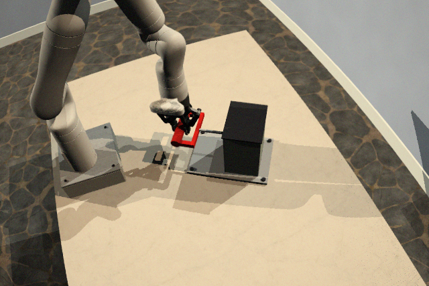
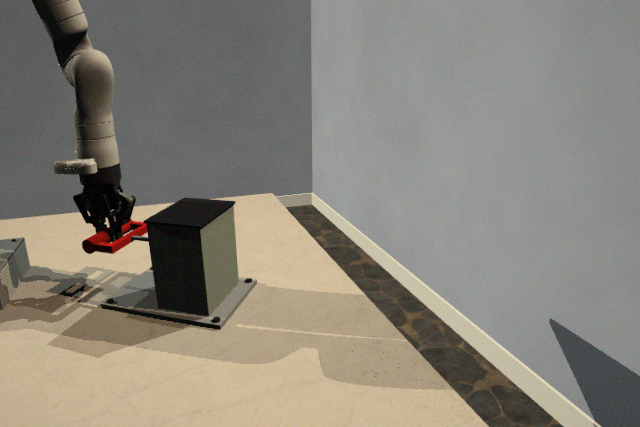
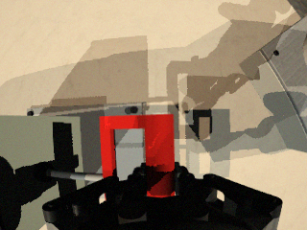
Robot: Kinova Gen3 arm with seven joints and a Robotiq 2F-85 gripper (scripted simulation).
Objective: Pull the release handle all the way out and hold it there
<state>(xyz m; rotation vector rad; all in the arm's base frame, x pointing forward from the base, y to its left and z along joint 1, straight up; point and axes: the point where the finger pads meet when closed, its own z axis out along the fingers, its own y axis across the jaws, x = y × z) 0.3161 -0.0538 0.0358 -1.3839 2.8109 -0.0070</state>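
Observation:
The red U-shaped release handle (image 1: 183, 131) stands out from the dark box (image 1: 244, 137) on a thin grey rod (image 1: 210, 131), clear above the table. It also shows in the exterior view (image 2: 116, 238) and the wrist view (image 3: 137, 148). My gripper (image 1: 182, 124) comes down from above and is shut on the handle's grip bar, the far end from the box. In the exterior view the gripper (image 2: 109, 230) clamps the bar from both sides. In the wrist view the fingers hide the lower part of the grip.
The box stands on a grey bolted baseplate (image 1: 228, 158). A small dark patch of shadow lies on the table left of the plate, below the handle. The arm's base mount (image 1: 91, 165) is at the left. Walls stand to the right and behind.

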